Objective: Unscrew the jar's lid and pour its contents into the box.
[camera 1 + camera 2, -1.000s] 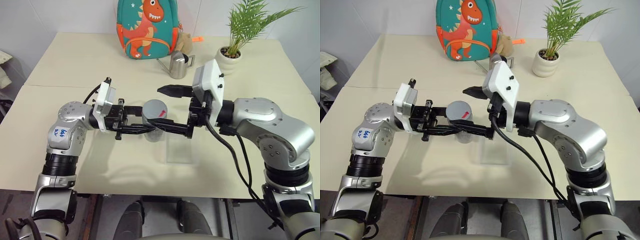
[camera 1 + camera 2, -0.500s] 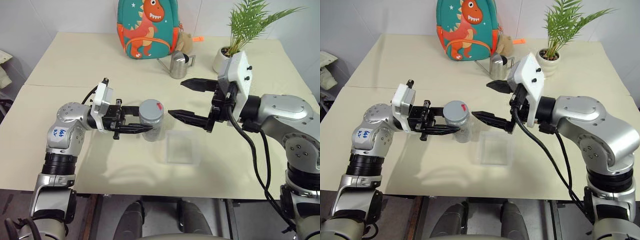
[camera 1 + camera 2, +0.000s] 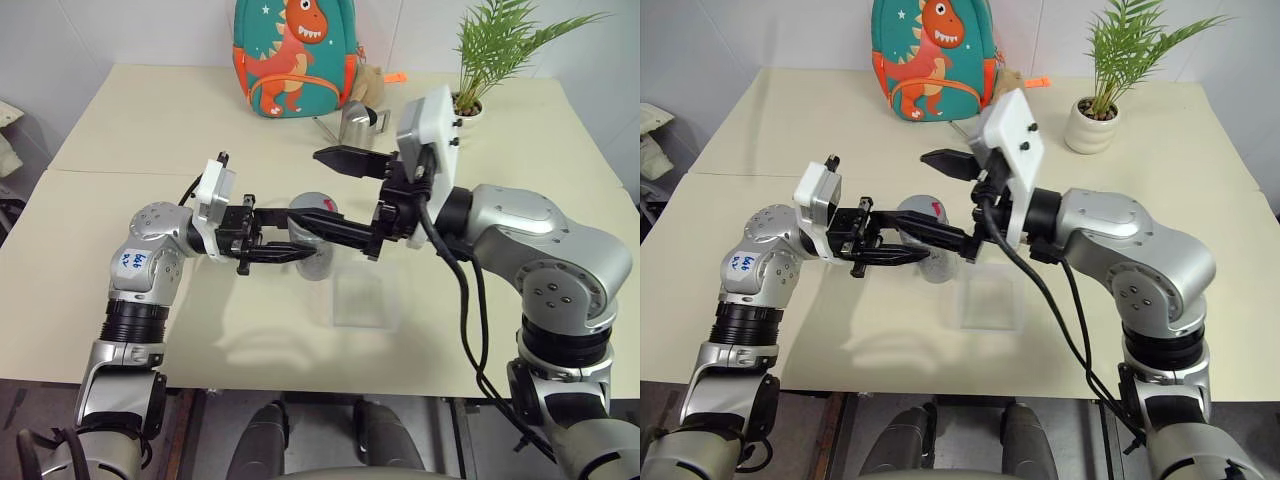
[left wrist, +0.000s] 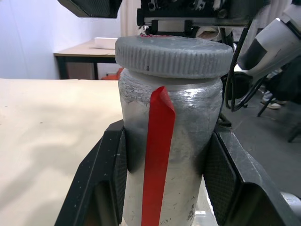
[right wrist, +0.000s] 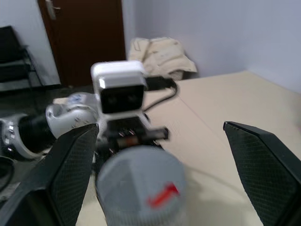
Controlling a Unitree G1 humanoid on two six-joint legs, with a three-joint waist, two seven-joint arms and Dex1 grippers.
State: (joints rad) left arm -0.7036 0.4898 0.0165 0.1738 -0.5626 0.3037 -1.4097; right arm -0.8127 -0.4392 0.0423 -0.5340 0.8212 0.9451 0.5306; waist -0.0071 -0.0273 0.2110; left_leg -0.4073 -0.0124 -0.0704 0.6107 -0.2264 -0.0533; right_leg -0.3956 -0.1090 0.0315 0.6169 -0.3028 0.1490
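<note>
A whitish jar (image 4: 188,141) with a red strip down its side stands upright just above the table, with my left gripper (image 3: 303,242) shut on its body. Both pads (image 4: 225,172) press its sides. A grey ridged lid (image 5: 139,181) with a small red mark sits on the jar. From the right, my right gripper (image 3: 305,188) reaches over it, open wide. The lid lies between its fingers (image 5: 70,165) and neither touches it. The clear box (image 3: 365,298) lies on the table just right of the jar. The contents are hidden inside the jar.
A shiny steel spouted can (image 3: 355,126) stands behind the jar. A dinosaur backpack (image 3: 297,55) leans at the table's far edge and a white plant pot (image 3: 463,106) stands at the back right. A seam (image 3: 110,172) crosses the table's left part.
My right gripper pulled away to the right of the jar, then came back over the lid, still open. The left gripper has kept its hold on the jar.
</note>
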